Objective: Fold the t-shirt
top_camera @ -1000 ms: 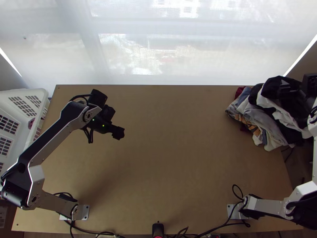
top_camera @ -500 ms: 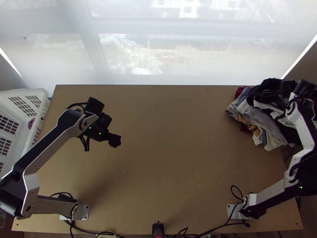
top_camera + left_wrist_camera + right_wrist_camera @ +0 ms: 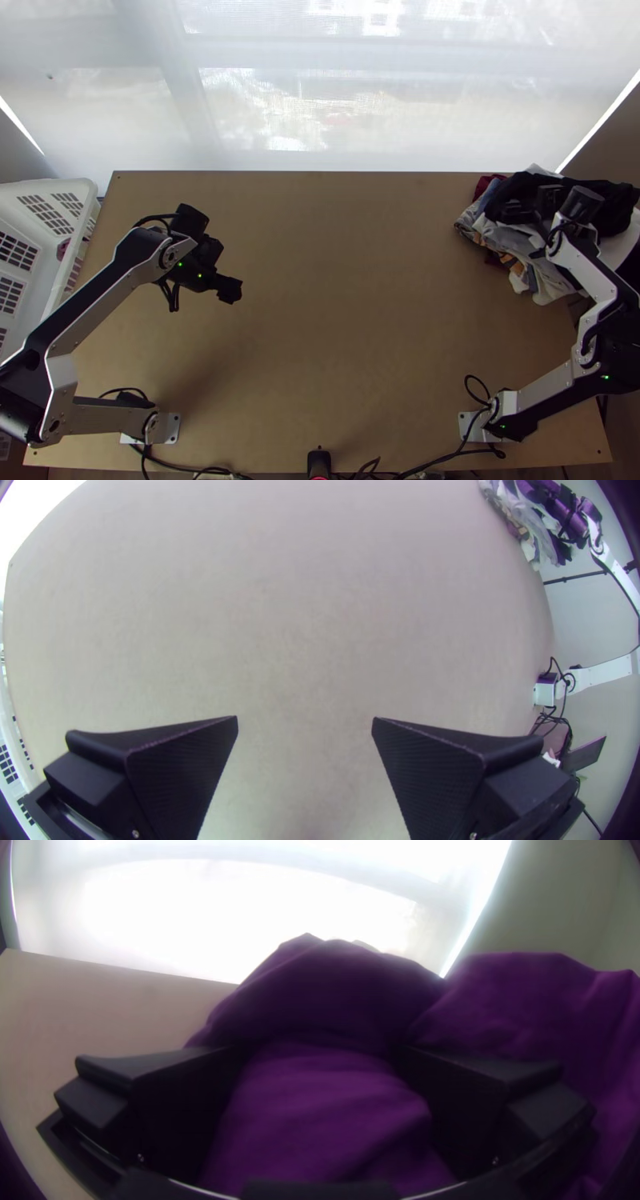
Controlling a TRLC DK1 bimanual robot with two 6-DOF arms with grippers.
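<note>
- In the top view, a bunched heap of mixed clothes (image 3: 524, 248) lay at the far right corner of the light wooden table (image 3: 344, 320), with a black cloth (image 3: 612, 212) rumpled on top. Which piece was the t-shirt I could not tell.
- There too, the right gripper (image 3: 509, 211) was over at that heap, against the black cloth, and the left gripper (image 3: 230, 290) hung above the left part of the table, well apart from the clothes. A white plastic basket with slotted walls (image 3: 76, 192) stood by the left edge, and a pale sheer curtain (image 3: 344, 120) ran along the far side.
- In the left wrist view, the left gripper (image 3: 305, 718) had its two flat black fingers spread wide, nothing between them.
- In the right wrist view, the right gripper (image 3: 315, 1048) had its fingers wide apart too, dark folds bulging between and beyond them, not pinched.
</note>
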